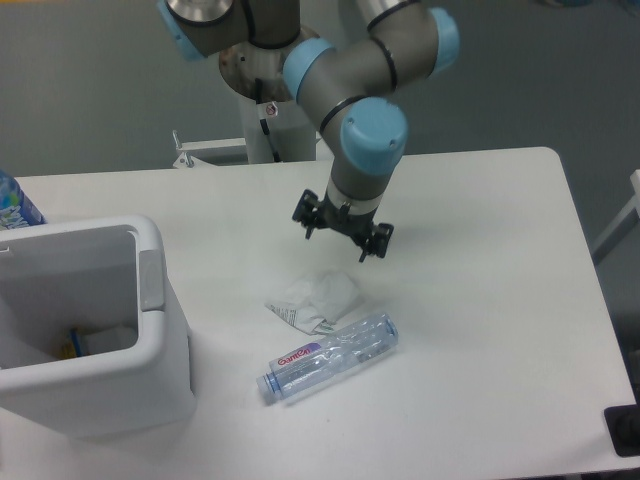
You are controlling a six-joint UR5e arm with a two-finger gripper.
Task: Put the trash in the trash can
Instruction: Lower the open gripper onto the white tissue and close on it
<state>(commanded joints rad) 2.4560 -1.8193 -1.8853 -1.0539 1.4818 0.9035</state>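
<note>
While above wrapper (316, 298), gripper (340, 240) agape

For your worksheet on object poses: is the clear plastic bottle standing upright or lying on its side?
On its side. The crushed clear bottle lies flat along the white table, beside the crumpled paper wrapper.

White table (480, 330) with rounded corners (evenly lit) on grey floor (90, 90).

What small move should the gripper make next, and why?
Probably lower onto the crumpled white paper wrapper. The gripper hangs just above it with jaws open and empty, and both the wrapper and the crushed clear plastic bottle lie outside the boxy white plastic bin.
</note>
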